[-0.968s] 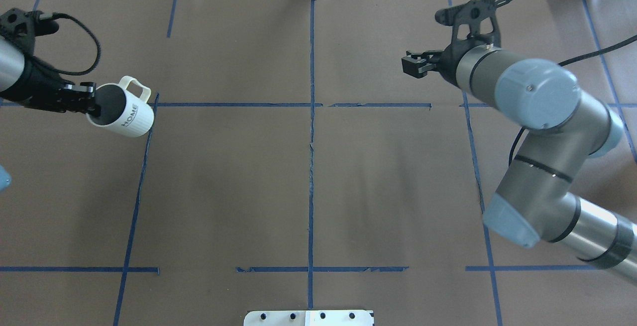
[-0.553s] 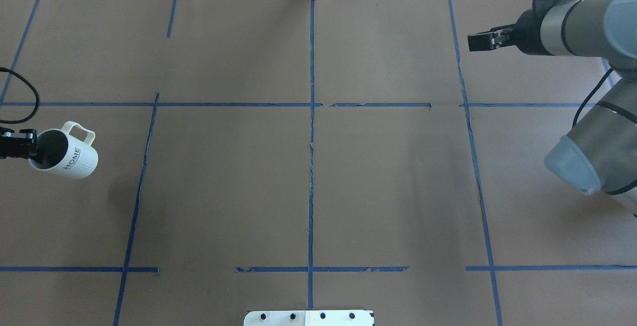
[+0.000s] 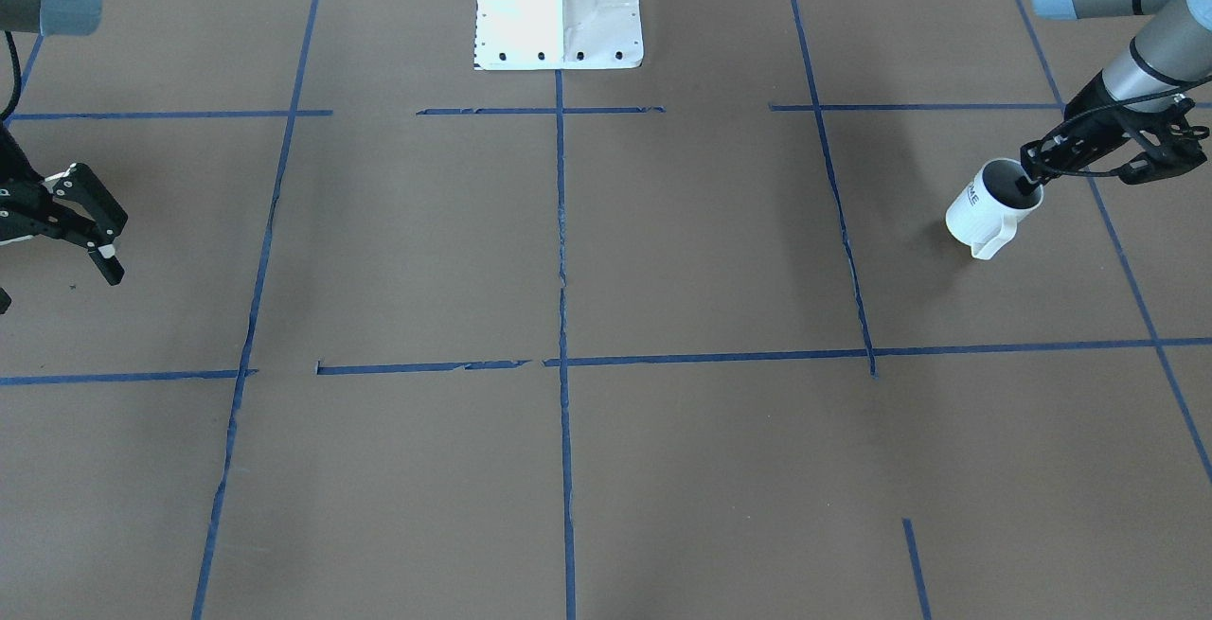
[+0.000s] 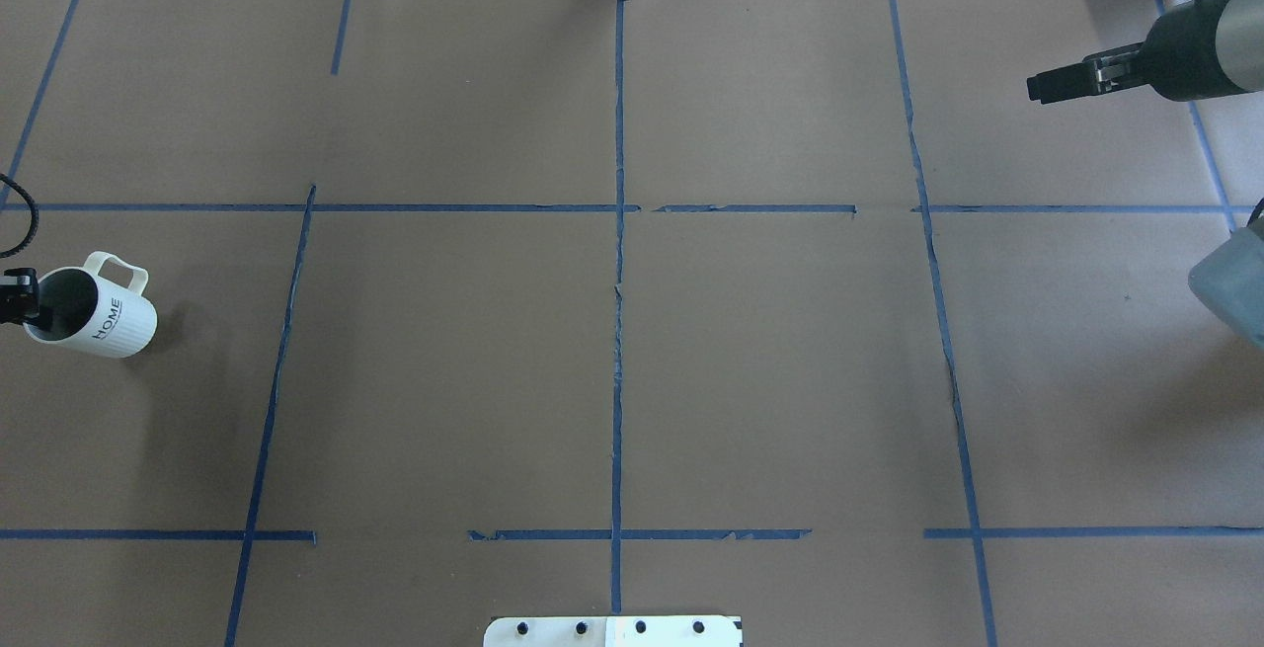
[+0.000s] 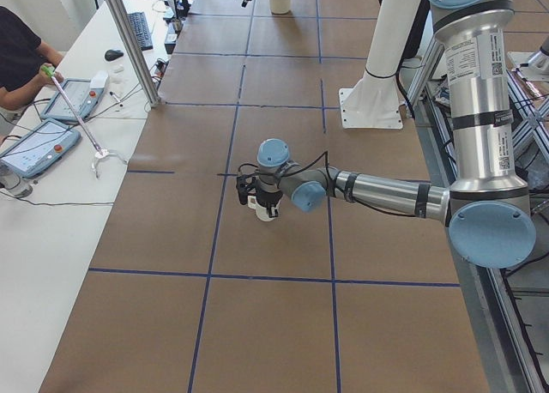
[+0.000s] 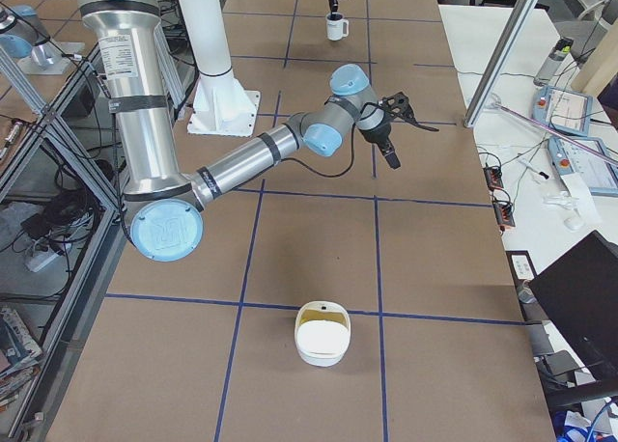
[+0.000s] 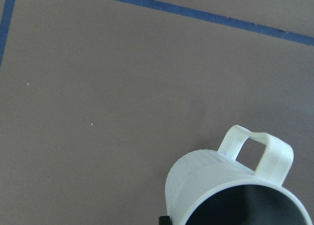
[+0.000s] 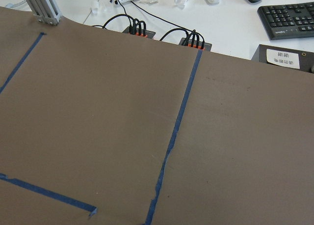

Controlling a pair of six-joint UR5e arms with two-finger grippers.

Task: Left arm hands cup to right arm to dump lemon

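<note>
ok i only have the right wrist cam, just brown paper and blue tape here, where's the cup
Observer: the cup is at the far left end of the table, on the robot's own left. The left end effector pinches its rim, with one finger inside.
Operator: and is my end effector carrying anything
Observer: no, the right end effector is open and empty, over the opposite end of the table from the cup.
</note>
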